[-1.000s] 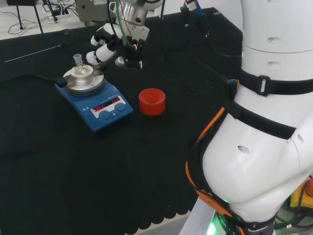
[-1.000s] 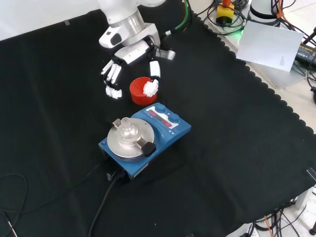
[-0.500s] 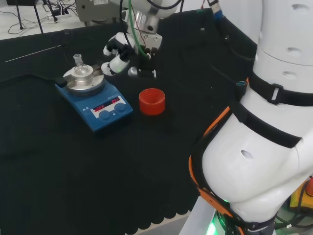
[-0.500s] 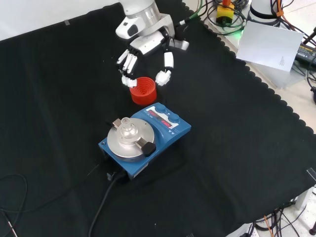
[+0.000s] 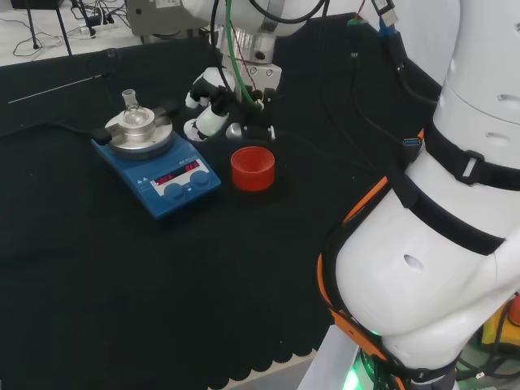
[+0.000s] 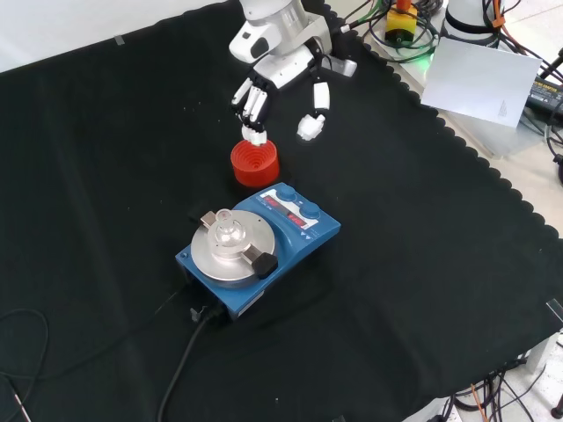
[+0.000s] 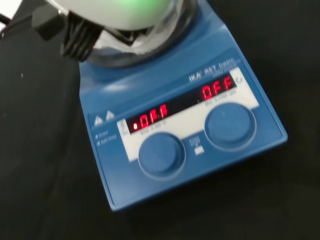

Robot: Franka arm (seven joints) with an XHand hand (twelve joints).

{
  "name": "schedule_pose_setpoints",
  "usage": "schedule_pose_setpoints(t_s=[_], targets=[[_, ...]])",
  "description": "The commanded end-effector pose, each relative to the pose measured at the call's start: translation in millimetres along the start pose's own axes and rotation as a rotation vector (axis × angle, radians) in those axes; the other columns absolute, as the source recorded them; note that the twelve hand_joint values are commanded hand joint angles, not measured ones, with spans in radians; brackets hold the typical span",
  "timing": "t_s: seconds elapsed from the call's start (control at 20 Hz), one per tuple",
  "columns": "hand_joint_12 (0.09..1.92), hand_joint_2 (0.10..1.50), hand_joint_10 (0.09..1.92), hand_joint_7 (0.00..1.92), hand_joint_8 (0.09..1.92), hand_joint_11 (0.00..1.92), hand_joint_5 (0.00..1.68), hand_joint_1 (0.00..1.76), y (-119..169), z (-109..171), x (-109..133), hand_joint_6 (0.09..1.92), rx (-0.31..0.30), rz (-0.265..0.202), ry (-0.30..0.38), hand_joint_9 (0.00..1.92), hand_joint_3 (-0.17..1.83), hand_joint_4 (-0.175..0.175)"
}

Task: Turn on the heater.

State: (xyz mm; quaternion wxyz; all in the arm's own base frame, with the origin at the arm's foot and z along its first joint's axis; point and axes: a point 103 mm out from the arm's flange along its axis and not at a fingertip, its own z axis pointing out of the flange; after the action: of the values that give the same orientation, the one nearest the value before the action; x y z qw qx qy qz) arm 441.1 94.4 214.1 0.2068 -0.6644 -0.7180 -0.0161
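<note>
Since a second ago the hand (image 6: 281,75) has swung away from the heater's plate, so it now hangs above the red ribbed ring (image 6: 255,163), fingers (image 6: 251,105) loosely spread and gripping nothing. Beyond the fingertips sits the blue heater (image 6: 260,245) on the surface (image 6: 422,264), its two knobs (image 7: 161,154) on the end nearest them. Best bet: lower one fingertip squarely onto a knob (don't bump the flask (image 6: 227,230)). Heater's long axis runs from knobs back to plate.
</note>
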Motion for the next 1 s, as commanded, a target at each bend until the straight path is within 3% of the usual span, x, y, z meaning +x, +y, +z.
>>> schedule_pose_setpoints(t_s=[0.05,0.55,0.75,1.0], targets=[[1.37,0.57,0.66,0.62,0.7,0.3,0.43,1.0,-16.0,3.6,1.5,0.39,0.1,0.029,-0.057,0.75,0.8,-0.028],[1.34,0.59,0.64,0.68,0.7,0.4,0.34,0.98,-29.2,9.3,-0.6,0.25,0.266,0.066,-0.13,0.79,0.8,-0.017],[1.31,0.62,0.61,0.85,0.7,0.52,0.33,0.97,-31.3,10.0,4.0,0.17,0.311,0.046,-0.128,0.95,0.78,-0.017],[1.27,0.63,0.62,1.01,0.73,0.67,0.34,0.97,-32.3,11.1,7.3,0.12,0.366,0.047,-0.177,1.13,0.76,-0.022]])
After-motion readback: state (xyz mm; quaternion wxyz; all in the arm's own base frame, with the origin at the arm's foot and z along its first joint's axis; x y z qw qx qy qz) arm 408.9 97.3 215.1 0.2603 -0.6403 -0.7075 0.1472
